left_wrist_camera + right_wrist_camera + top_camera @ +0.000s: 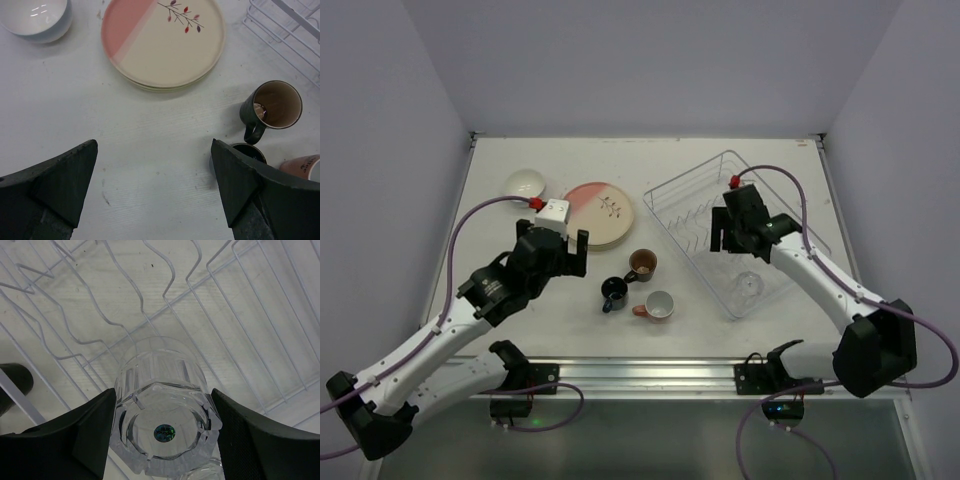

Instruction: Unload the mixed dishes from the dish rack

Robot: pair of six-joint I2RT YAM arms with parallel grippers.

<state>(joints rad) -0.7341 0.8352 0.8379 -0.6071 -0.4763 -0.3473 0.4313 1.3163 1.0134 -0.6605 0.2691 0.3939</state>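
The right jaws are closed against both sides of a clear glass (162, 405), its base toward the wrist camera, lifted above the floor of the dish rack (686, 172). Prongs and side wires lie below it, so the way out looks free. A second glass (748, 285) lies at the rack's near end. The left jaws stand wide open and empty over bare desk (150, 150), likely waiting. Beyond them sit the stacked plates (165, 45) (a white bowl (35, 17) to their left). The brown cup (275, 102), blue cup (248, 150) and salmon cup (300, 166) sit to the right, between plates and rack.
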